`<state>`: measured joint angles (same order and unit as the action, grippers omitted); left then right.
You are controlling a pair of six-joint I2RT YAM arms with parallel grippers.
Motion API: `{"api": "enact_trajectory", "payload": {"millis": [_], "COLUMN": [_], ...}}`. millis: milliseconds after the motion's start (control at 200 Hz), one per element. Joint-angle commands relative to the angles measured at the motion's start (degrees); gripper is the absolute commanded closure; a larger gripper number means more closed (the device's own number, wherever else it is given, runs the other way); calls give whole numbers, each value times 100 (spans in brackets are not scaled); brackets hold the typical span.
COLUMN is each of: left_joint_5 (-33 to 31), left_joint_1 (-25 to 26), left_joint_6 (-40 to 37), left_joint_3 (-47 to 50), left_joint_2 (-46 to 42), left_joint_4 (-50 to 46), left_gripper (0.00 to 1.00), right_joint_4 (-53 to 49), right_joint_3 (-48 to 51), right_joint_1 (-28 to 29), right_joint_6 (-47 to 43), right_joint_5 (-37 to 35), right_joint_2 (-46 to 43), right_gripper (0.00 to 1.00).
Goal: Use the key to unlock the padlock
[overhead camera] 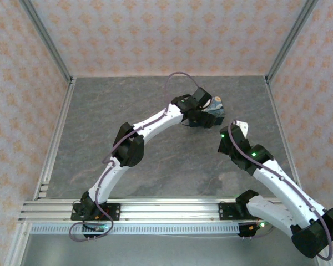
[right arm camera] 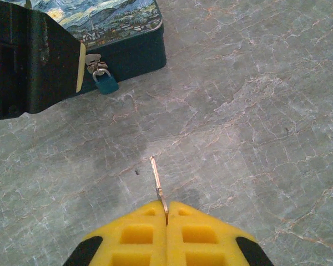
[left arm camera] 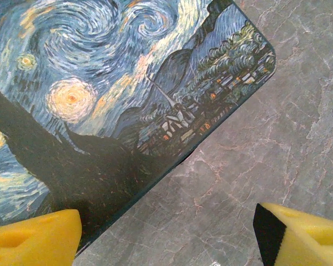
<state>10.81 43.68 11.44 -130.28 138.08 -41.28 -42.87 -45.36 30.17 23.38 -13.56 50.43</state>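
Right gripper (right arm camera: 166, 213) pinches the key (right arm camera: 157, 180), its blade pointing toward the padlock (right arm camera: 105, 81).
The padlock hangs on the front wall of the night-sky painted box (right arm camera: 119, 22), well apart from the key; the left gripper (left arm camera: 166, 235) stands spread over the box's corner.

Looking down from my left wrist, I see the blue night-sky-painted box (left arm camera: 116, 83) lying on the grey marbled table (left arm camera: 288, 144), its rounded corner at upper right. My left gripper (left arm camera: 166, 238) is spread wide. One yellow fingertip (left arm camera: 33, 238) overlaps the box's lower edge; whether it touches, I cannot tell. The other hangs over bare table.
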Motion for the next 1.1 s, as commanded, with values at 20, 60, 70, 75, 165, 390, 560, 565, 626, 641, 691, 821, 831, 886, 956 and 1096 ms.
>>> {"api": "enact_trajectory", "payload": {"millis": [20, 60, 70, 75, 165, 390, 560, 565, 626, 641, 691, 821, 831, 886, 956, 1096], "left_joint_5": [-285, -292, -297, -298, -309, -490, -721, -725, -747, -751, -763, -867, -869, -892, -921, -1036], "left_joint_1": [18, 18, 18, 18, 18, 18, 4, 7, 9, 9, 9, -13, -16, -35, -67, -168], "left_joint_6": [-184, -194, -199, -206, -213, -214, -214, -213, -181, -172, -122, 12, 26, 83, 154, 260], "left_joint_3": [139, 200, 214, 223, 406, 1015, 1754, 1775, 2072, 2164, 2474, 3282, 3343, 3648, 4026, 4700], "left_joint_2": [-81, -106, -110, -113, -182, -483, -969, -990, -1196, -1253, -1456, -2005, -2044, -2260, -2523, -3054], "left_joint_4": [-214, -201, -193, -190, -141, 64, 314, 318, 405, 442, 563, 866, 882, 973, 1081, 1250], "left_gripper": [17, 17, 17, 17, 17, 17, 17, 17, 17, 17, 16, 16, 16, 16, 16, 16], "right_joint_4": [-136, -153, -156, -158, -206, -242, -230, -226, -197, -190, -149, 28, 47, 151, 349, 854], "right_joint_3": [-219, -235, -236, -236, -252, -263, -258, -256, -230, -225, -197, -105, -96, -47, 2, 132], "right_joint_1": [-29, -29, -29, -29, -37, -76, -167, -168, -187, -195, -205, -222, -222, -223, -231, -240], "right_joint_6": [26, 14, 10, 14, 13, -26, -52, -52, -59, -54, -68, -86, -87, -96, -147, -217], "right_joint_5": [-159, -153, -148, -148, -154, -22, 138, 145, 190, 202, 260, 502, 532, 680, 957, 1714], "right_joint_2": [27, 32, 35, 36, 21, 27, 27, 27, 15, 15, 19, 27, 28, 34, 67, 206], "right_gripper": [100, 100, 100, 100, 100, 100, 100, 100, 100, 100, 100, 100, 100, 100, 100, 100]}}
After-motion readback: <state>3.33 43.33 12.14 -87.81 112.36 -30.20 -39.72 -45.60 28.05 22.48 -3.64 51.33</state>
